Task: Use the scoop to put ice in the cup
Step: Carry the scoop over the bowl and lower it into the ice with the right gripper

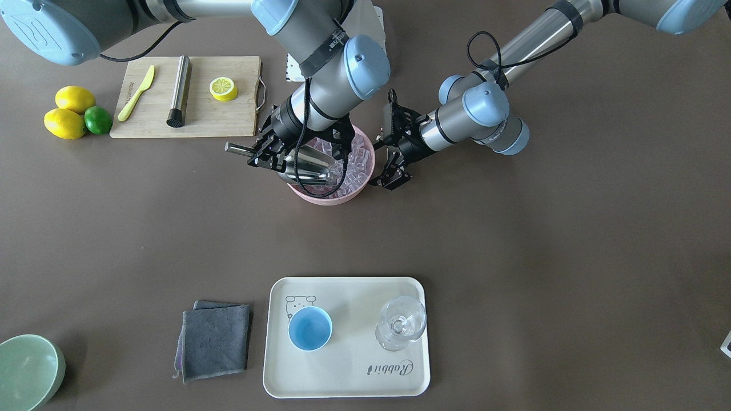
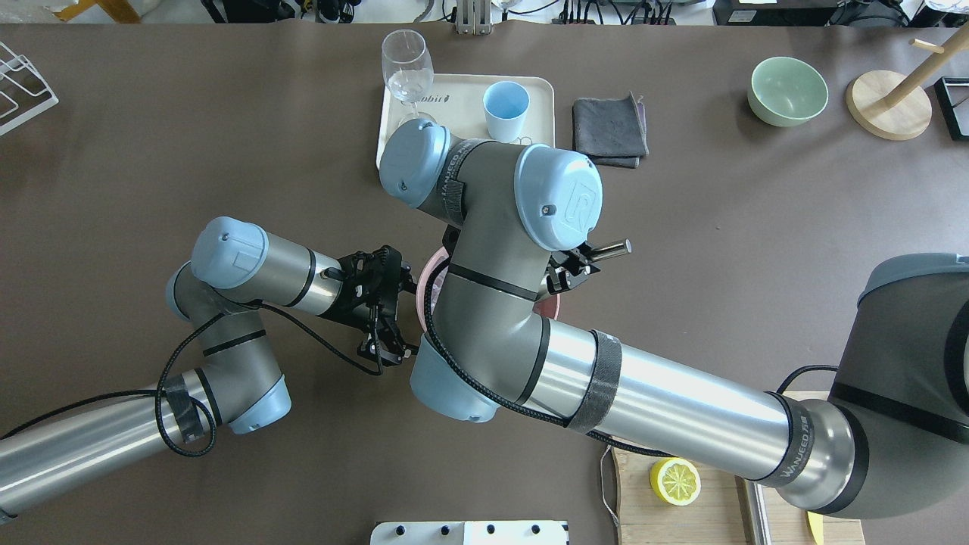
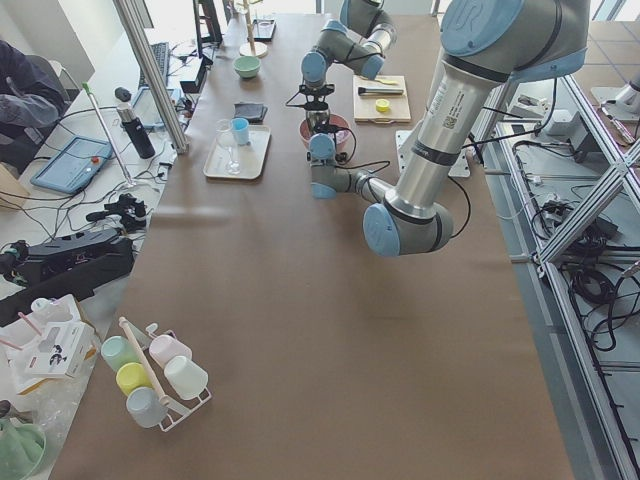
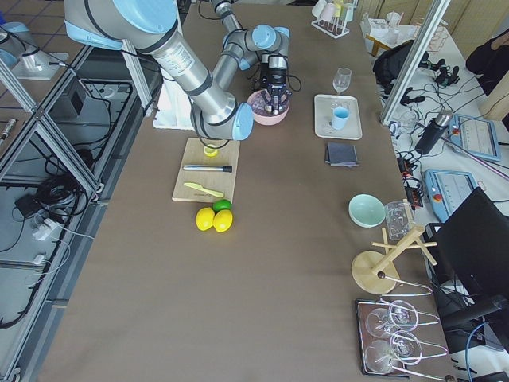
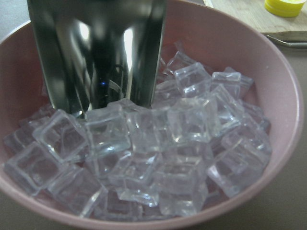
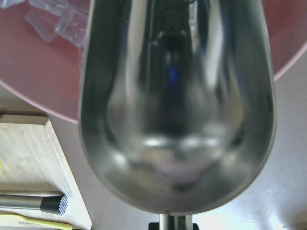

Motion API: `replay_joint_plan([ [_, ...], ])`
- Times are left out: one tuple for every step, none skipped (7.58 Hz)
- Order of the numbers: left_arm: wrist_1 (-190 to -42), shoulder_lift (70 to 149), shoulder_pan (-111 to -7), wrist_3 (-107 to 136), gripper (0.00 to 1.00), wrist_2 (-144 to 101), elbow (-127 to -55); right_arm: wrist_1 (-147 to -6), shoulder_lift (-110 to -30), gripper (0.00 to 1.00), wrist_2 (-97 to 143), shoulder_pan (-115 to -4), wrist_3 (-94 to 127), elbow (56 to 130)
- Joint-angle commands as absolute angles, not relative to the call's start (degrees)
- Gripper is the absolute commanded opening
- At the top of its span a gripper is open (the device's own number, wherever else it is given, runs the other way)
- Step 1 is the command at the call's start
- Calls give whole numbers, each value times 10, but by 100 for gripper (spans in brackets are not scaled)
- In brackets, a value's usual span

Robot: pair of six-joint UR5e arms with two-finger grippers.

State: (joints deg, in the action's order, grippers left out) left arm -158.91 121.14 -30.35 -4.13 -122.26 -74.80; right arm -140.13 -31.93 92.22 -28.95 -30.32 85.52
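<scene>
My right gripper [image 1: 266,152] is shut on the handle of the silver scoop [image 1: 308,165]. It holds the scoop tilted into the pink bowl [image 1: 325,198], which is full of clear ice [image 5: 153,143]. In the left wrist view the scoop's tip [image 5: 98,52] rests against the cubes. In the right wrist view the trough [image 6: 177,105] is empty. My left gripper [image 1: 380,157] is open, right beside the bowl's rim. The light-blue cup [image 1: 310,328] stands empty and upright on the cream tray [image 1: 342,379], far from both grippers.
A clear stemmed glass [image 1: 401,322] stands on the tray next to the cup. A grey cloth [image 1: 214,339] and a pale green bowl [image 1: 25,371] lie beside the tray. A cutting board [image 1: 228,123] holds a steel cylinder [image 1: 180,91], a half lemon [image 1: 223,88] and a knife [image 1: 137,91].
</scene>
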Motion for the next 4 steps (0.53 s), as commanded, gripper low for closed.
replay_joint_plan([
  [-1588, 1211, -306, -40, 98, -1223, -748, -1383, -324, 0, 924, -289, -285, 856],
  [-1588, 1211, -310, -18, 98, -1223, -748, -1376, -333, 0, 924, -289, -270, 867],
  [-1587, 1211, -315, -9, 98, -1222, -748, -1358, -349, 0, 925, -289, -252, 887],
  [-1587, 1211, -319, 10, 98, -1217, -747, -1341, -370, 0, 925, -289, -235, 912],
])
